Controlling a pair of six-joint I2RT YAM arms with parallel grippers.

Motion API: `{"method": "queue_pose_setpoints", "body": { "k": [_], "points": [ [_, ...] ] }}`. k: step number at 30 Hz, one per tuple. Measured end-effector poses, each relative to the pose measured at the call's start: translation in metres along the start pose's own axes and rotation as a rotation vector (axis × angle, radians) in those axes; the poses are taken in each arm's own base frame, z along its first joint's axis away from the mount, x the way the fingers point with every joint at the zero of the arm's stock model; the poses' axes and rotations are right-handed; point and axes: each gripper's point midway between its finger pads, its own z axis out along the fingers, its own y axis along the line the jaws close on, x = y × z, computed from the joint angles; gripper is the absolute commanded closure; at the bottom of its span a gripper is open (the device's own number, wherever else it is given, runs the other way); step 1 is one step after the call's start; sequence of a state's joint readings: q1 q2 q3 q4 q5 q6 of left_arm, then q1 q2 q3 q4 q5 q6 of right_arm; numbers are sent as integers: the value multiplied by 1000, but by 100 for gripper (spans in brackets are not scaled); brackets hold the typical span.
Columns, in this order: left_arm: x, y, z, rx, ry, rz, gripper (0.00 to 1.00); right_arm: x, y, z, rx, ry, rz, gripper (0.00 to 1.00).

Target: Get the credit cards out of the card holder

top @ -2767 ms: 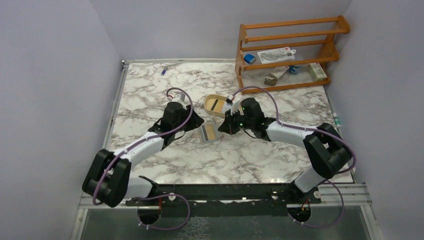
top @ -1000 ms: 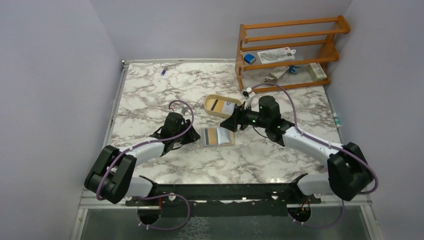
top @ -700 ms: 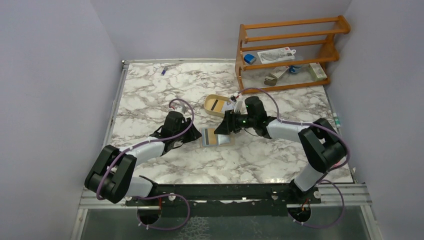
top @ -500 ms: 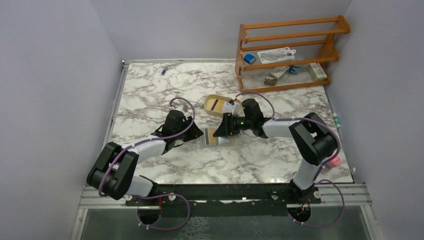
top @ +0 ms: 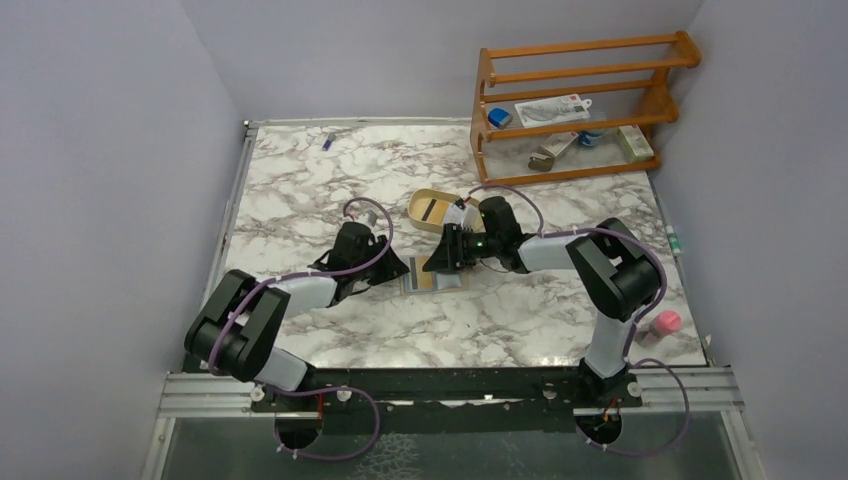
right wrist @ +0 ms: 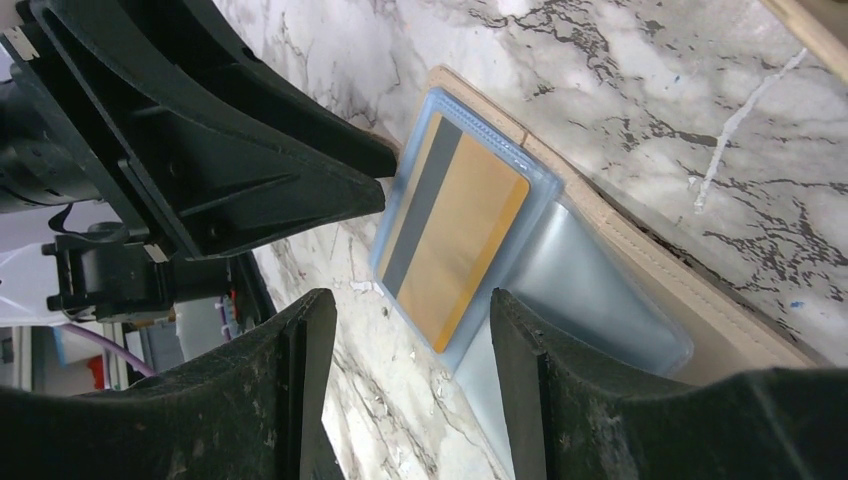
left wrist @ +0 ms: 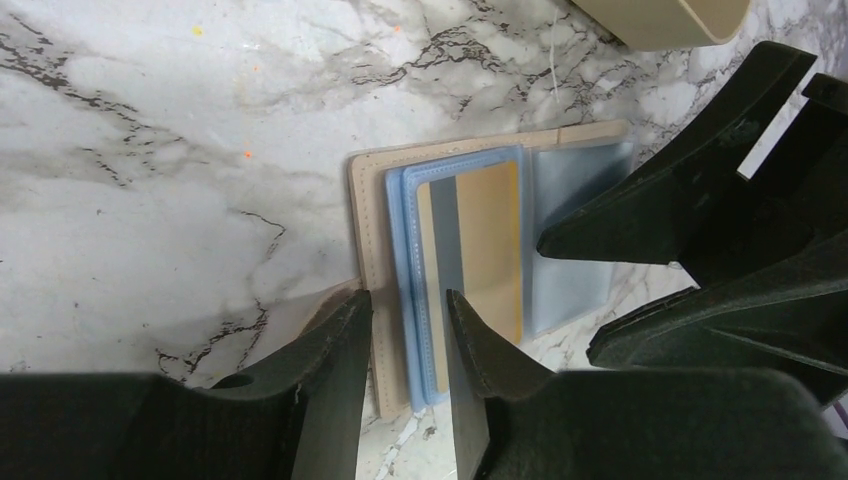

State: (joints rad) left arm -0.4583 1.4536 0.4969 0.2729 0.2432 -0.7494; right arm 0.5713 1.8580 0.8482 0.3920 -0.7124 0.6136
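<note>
Now my right gripper [top: 436, 264] has slid left from beside the tray, jaws held wide just above the card holder [top: 441, 281], which lies flat and open on the marble table [top: 500, 310]. The left gripper [left wrist: 410, 300] straddles its left edge, jaws narrow; I cannot tell if they pinch. A gold, grey-striped credit card [left wrist: 490, 250] sits in its blue sleeve [left wrist: 400, 260].

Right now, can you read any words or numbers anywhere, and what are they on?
No text can be read anywhere.
Card in the holder: gold back with a dark stripe, no words or numbers showing.
Packet on the rack: a red mark and some print, too small to read.
</note>
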Motion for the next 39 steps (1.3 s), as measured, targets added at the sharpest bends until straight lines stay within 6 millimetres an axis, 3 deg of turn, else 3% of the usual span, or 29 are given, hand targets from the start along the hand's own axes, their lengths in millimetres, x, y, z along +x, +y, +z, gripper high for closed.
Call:
{"method": "queue_pose_setpoints", "body": {
  "k": [18, 31, 39],
  "points": [
    [2, 2, 7, 34, -34, -26, 70, 6, 0, 12, 73, 12, 102, 38],
    [4, 3, 6, 48, -55, -23, 70, 1, -17, 7, 301, -43, 233, 37],
    [4, 3, 6, 47, -61, -20, 71, 2, -17, 8, 248, -97, 302, 38]
  ]
}}
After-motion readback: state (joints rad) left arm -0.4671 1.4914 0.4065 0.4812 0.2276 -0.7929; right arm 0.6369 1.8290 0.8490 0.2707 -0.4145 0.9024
